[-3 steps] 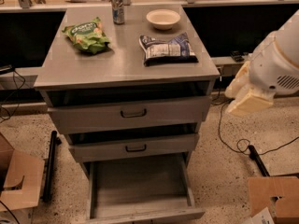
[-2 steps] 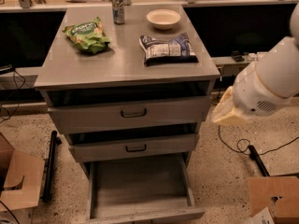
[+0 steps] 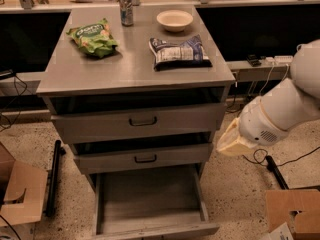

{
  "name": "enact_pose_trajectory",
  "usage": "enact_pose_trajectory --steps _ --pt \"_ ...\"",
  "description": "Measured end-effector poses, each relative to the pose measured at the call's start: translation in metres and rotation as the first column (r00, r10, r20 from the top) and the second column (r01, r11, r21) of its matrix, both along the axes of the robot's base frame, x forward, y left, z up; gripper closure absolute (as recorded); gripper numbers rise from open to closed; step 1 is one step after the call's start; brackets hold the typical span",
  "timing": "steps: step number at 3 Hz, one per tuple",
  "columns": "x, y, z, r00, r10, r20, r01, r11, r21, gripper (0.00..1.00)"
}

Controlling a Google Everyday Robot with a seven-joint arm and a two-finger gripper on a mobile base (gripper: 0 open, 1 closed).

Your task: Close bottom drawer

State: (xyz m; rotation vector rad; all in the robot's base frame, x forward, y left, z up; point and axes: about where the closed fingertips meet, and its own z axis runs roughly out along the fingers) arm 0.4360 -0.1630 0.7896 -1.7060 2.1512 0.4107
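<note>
The bottom drawer [image 3: 150, 200] of the grey cabinet is pulled far out. Its plain grey inside faces up and holds nothing. Its narrow front [image 3: 160, 231] lies at the lower edge of the view, and its handle is hidden. My white arm comes in from the right. My gripper [image 3: 229, 141] is the cream-coloured end of that arm. It hangs just off the cabinet's right side at the height of the middle drawer, above and to the right of the bottom drawer, and touches nothing that I can see.
The top drawer [image 3: 142, 120] and middle drawer [image 3: 145, 158] stand slightly ajar. The cabinet top [image 3: 135, 66] carries a green chip bag [image 3: 93, 37], a blue bag [image 3: 179, 52], a bowl [image 3: 174, 20] and a can [image 3: 125, 7]. Cardboard boxes [image 3: 22, 194] [image 3: 295, 216] and cables lie on the floor.
My arm has swung left and down, bringing the gripper end closer to the cabinet's right side. The drawers have not moved.
</note>
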Motion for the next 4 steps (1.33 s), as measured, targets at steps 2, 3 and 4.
enact_pose_trajectory --steps 2,3,4 --pt "0.001 0.018 -0.081 0.9960 -0.006 -0.090 0.017 0.991 0.130 1.00" --pt "-0.003 0.026 -0.151 0.9894 0.040 -0.140 -0.003 0.968 0.251 1.00" --pt "-0.003 0.033 -0.211 0.9795 0.079 -0.185 -0.008 0.935 0.354 1.00"
